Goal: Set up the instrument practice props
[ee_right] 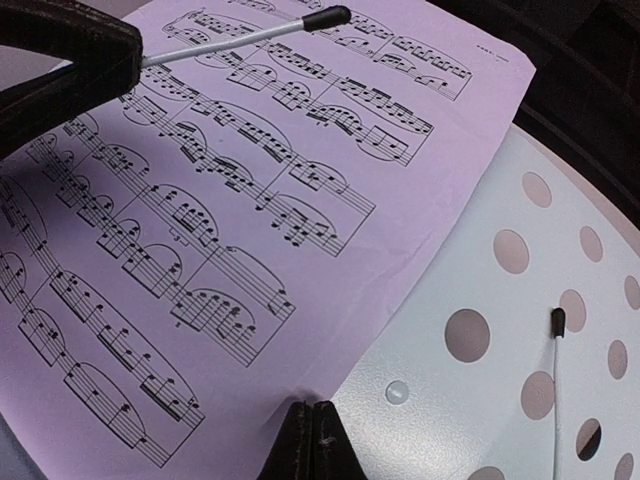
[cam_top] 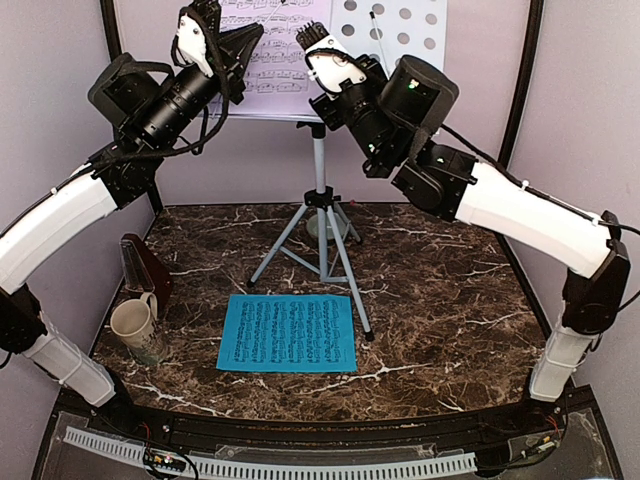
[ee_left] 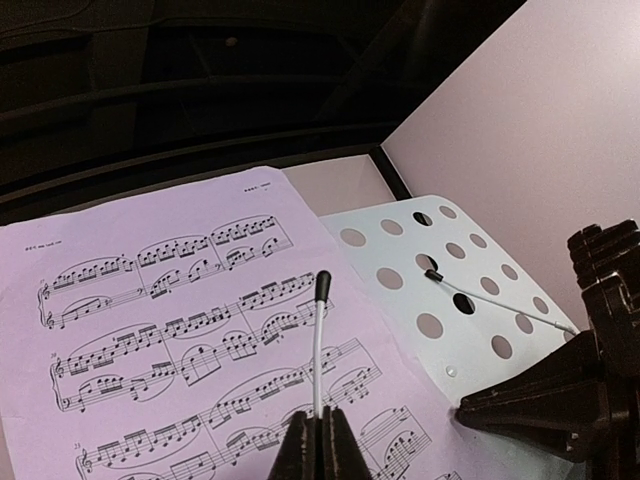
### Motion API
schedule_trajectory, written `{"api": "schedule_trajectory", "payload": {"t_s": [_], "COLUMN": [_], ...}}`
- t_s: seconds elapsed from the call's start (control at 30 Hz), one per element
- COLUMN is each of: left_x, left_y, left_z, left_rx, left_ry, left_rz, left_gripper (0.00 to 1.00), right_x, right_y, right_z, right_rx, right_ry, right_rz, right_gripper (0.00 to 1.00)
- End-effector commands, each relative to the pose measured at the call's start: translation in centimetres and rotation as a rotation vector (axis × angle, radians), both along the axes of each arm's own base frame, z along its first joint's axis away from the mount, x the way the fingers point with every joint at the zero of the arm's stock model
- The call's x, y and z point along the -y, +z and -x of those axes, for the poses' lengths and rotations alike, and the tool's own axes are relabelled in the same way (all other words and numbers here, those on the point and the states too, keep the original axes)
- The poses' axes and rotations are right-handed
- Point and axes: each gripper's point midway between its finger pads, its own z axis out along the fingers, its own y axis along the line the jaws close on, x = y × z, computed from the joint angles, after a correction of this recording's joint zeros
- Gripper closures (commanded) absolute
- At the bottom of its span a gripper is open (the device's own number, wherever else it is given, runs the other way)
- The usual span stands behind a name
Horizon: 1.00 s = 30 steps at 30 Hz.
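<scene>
Upper centre, overhead view: the lilac sheet [cam_top: 282, 70] lies on the stand's tray [cam_top: 400, 25]. It is thin, limp and easily creased, best taken at a free edge. My left gripper [ee_left: 320, 445] and right gripper [ee_right: 310, 440] sit closed low against it; whether either pinches paper, I cannot tell. Bare tray at right offers room; the blue sheet [cam_top: 288, 333] lies lower centre.

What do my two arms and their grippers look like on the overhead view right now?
Both the left arm and right arm have white shell links, black joints and thin black cables running outside. Small green lights glow on the right arm. The left gripper and right gripper each have a white body and black ridged fingers.
</scene>
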Motion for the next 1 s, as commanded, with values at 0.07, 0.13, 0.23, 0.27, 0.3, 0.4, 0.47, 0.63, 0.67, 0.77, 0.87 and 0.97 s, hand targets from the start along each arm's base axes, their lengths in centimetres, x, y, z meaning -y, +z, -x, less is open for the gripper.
{"api": "schedule_trajectory", "payload": {"t_s": [0.07,0.13,0.23,0.27,0.3,0.4,0.47,0.63,0.67,0.77,0.87,0.97], "left_x": [-1.6,-1.6,-1.6,-1.6,-1.5,-1.5,-1.4,-1.5,-1.6,-1.7,-1.9,-2.4], "left_y": [2.9,2.9,2.9,2.9,2.8,2.8,2.6,2.4,2.4,2.5,2.5,2.5], "left_z": [2.9,2.9,2.8,2.8,2.8,2.7,2.8,3.1,3.2,3.5,3.9,4.5], "left_rx": [0.098,0.097,0.097,0.098,0.098,0.097,0.099,0.104,0.104,0.105,0.104,0.105], "left_ry": [-0.033,-0.032,-0.030,-0.030,-0.029,-0.026,-0.031,-0.035,-0.036,-0.047,-0.054,-0.058], "left_rz": [0.060,0.060,0.059,0.058,0.057,0.055,0.046,0.040,0.041,0.042,0.041,0.043], "left_gripper": [1.00,1.00,1.00,1.00,1.00,0.99,0.90,0.75,0.74,0.66,0.59,0.55], "right_x": [-1.0,-1.1,-1.2,-1.1,-1.1,-1.2,-1.3,-0.9,-0.8,-0.7,-0.5,-0.3], "right_y": [0.5,0.4,0.2,0.2,0.1,0.0,-0.2,-0.2,-0.2,-0.1,0.1,0.3], "right_z": [0.0,0.1,0.2,0.3,0.3,0.5,0.6,0.7,0.8,0.8,0.9,1.2], "right_rx": [0.013,0.011,0.010,0.009,0.008,0.006,0.004,0.008,0.008,0.010,0.014,0.019], "right_ry": [0.037,0.042,0.053,0.056,0.060,0.073,0.078,0.075,0.075,0.071,0.072,0.081], "right_rz": [-0.016,-0.013,-0.011,-0.013,-0.011,-0.011,-0.005,-0.009,-0.011,-0.013,-0.019,-0.026], "right_gripper": [0.95,0.95,0.96,0.96,0.96,0.96,0.96,0.96,0.96,0.96,0.95,0.94]}}
